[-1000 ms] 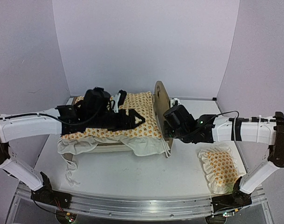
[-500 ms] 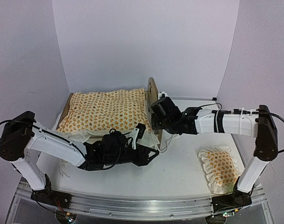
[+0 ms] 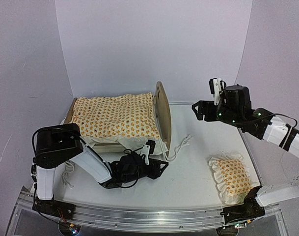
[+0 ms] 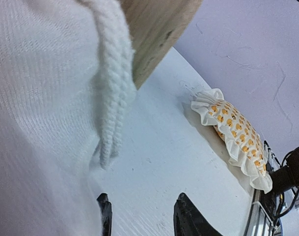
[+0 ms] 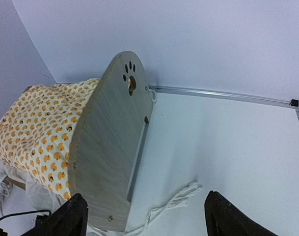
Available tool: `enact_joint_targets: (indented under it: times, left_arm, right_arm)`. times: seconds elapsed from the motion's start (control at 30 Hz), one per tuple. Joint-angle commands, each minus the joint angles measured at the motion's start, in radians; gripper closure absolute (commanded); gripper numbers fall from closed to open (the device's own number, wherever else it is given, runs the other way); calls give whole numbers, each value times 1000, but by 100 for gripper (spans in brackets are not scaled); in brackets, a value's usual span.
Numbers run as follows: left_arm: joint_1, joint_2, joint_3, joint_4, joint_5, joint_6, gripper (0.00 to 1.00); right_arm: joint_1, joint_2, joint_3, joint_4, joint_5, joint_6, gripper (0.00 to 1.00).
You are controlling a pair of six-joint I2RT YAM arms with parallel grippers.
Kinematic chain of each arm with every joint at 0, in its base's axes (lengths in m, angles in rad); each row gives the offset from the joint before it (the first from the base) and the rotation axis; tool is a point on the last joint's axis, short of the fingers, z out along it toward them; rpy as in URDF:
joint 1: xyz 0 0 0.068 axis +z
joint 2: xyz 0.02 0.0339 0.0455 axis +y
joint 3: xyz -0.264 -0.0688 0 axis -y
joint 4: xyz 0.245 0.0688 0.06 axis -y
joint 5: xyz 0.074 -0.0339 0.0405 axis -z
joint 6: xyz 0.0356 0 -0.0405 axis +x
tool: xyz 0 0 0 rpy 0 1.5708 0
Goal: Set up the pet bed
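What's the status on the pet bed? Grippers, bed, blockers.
Left gripper open, low beside pet bed. Right gripper open, raised clear. Quilt spread over bed; pillow apart on table. Cord loose beside bed.

Close-up white fabric (image 4: pixel 36 123), dangling cord (image 4: pixel 115 98), wooden board (image 4: pixel 156 29) above, ruffled pillow (image 4: pixel 235 135) beyond

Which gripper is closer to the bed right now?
Left. The left gripper sits low beside the bed, at its near side; the right gripper is raised, well apart to the right of it.
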Motion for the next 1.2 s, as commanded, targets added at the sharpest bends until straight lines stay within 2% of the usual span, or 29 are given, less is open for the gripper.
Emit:
enact_joint_targets:
  times: [0.0, 0.2, 0.4, 0.67, 0.8, 0.97, 1.17]
  left_arm:
    - [24, 66, 83, 127, -41, -11, 58]
    - [33, 150, 153, 126, -105, 43, 69]
    - [36, 194, 196, 126, -122, 76, 77]
    - [47, 160, 170, 124, -173, 108, 99]
    - [46, 64, 112, 123, -138, 125, 100]
    - [46, -126, -27, 89, -70, 123, 100]
    - [46, -278, -51, -118, 36, 150, 100]
  right_arm:
    - [0, -29, -125, -20, -117, -64, 16]
    - [0, -48, -253, 55, -154, -27, 17]
    - [0, -35, -303, 100, -220, 5, 17]
    - [0, -8, -358, 146, -300, 16, 16]
    - [0, 21, -387, 219, -452, -23, 19]
    - [9, 95, -427, 401, -672, -48, 39]
    - [81, 193, -421, 549, -653, -37, 53]
